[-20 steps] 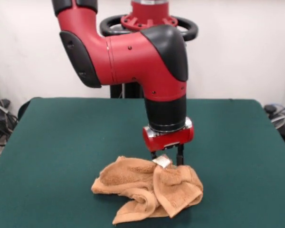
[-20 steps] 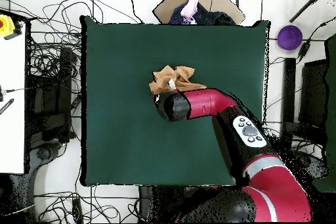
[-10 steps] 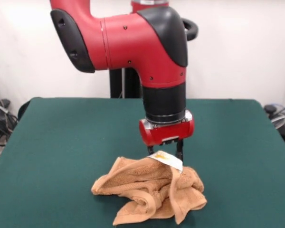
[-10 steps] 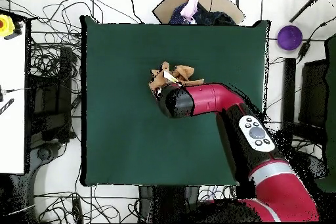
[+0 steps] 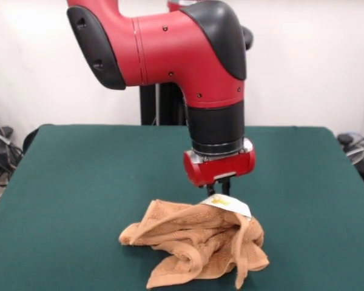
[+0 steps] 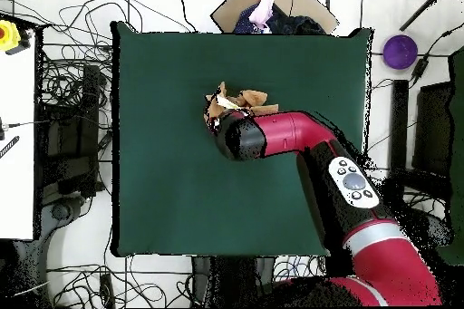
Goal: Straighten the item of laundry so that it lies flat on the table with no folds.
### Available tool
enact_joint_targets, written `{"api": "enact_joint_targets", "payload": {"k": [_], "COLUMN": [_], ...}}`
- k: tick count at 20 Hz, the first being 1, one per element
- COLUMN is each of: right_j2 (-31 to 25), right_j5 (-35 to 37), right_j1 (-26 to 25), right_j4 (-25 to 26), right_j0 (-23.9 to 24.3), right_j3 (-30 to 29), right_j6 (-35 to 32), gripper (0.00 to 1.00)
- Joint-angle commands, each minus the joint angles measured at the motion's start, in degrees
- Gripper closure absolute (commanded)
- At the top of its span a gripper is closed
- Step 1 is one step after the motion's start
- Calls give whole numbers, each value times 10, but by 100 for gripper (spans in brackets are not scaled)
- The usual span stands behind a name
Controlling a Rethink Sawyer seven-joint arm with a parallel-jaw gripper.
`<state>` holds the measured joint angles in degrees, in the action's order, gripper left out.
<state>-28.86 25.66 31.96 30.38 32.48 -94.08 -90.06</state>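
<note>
Now the jaws [image 5: 221, 193] pinch the crumpled towel [image 5: 197, 244] by its tag corner; next, drag outward across the tabletop [image 5: 79, 176].

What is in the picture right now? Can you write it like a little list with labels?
towel: orange-tan towel, crumpled in a heap with many folds, not flat
tag: white tag at the top of the heap, right under the gripper
gripper: gripper shut on the towel's top edge by the tag, holding that part up
arm: red and black arm over the towel
table: dark green table, towel sits near its front middle in the front view
task: not finished, towel not yet spread out
</note>
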Motion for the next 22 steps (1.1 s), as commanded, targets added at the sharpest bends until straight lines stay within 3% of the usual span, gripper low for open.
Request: {"api": "enact_joint_targets", "payload": {"k": [1, 10, 18, 22], "right_j2": [-57, -50, -40, -45], "right_j5": [20, 17, 56, 101], "right_j1": [-30, -33, 5, 52], "right_j4": [31, 45, 36, 12], "right_j0": [7, 5, -2, 4], "right_j3": [24, 30, 20, -9], "right_j6": [85, 83, 87, 93], "gripper": [100, 100, 100, 100]}}
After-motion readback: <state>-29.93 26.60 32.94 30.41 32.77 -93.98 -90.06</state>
